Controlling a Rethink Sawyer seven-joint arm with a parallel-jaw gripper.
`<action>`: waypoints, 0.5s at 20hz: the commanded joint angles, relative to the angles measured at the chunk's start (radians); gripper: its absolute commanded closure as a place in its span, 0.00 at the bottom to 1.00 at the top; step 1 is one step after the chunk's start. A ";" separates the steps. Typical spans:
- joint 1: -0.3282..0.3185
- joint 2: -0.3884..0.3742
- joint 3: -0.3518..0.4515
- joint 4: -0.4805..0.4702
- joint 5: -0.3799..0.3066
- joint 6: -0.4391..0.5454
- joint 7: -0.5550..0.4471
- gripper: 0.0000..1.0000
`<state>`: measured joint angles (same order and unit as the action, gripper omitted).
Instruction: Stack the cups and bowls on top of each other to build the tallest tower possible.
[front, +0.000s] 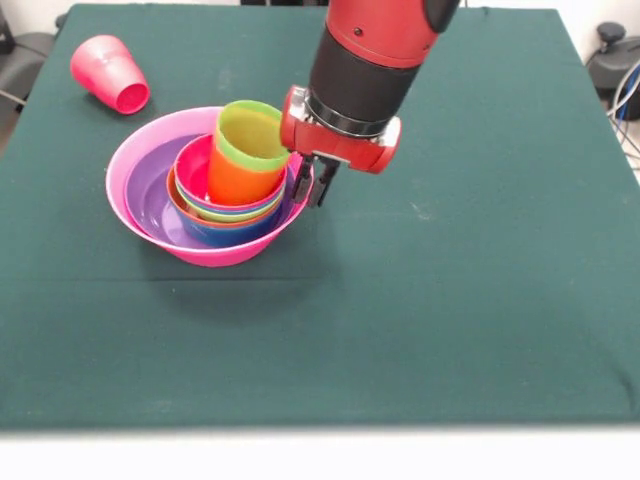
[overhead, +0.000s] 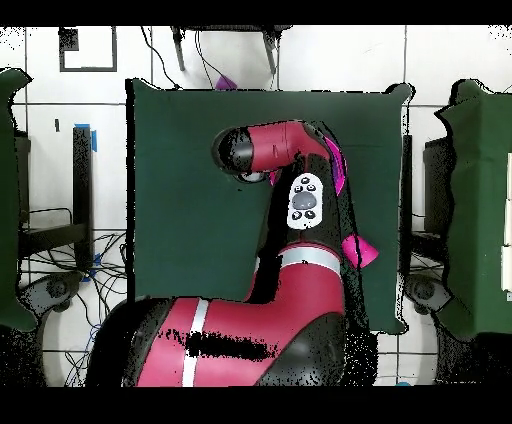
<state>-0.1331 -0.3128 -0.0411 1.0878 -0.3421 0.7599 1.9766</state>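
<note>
The tower (front: 225, 185) stands left of the table's middle. Its base is the huge pink bowl (front: 135, 215). Inside it nest the purple bowl (front: 150, 190), the orange, blue and lime green bowls, and the red-pink bowl (front: 193, 165). The orange cup (front: 240, 180) stands in the top bowl with the lime green cup (front: 250, 132) nested in it. The red-pink cup (front: 110, 73) lies on its side at the far left, apart from the tower. My gripper (front: 313, 185) hangs low against the pink bowl's right rim. In the overhead view my arm hides the tower except a strip of pink rim (overhead: 341, 165), and the red-pink cup (overhead: 360, 250) shows.
The green cloth table (front: 460, 300) stretches to the right of and in front of the tower. Black chairs and cables stand past the table's far corners (front: 615, 60).
</note>
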 joint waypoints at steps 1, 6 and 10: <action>0.061 0.078 0.042 -0.080 0.082 0.120 0.187 1.00; 0.110 0.122 0.016 -0.161 0.137 0.174 0.242 1.00; 0.127 0.136 0.000 -0.192 0.169 0.191 0.247 1.00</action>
<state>-0.0695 -0.2470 -0.1150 0.9800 -0.2493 0.8645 1.9930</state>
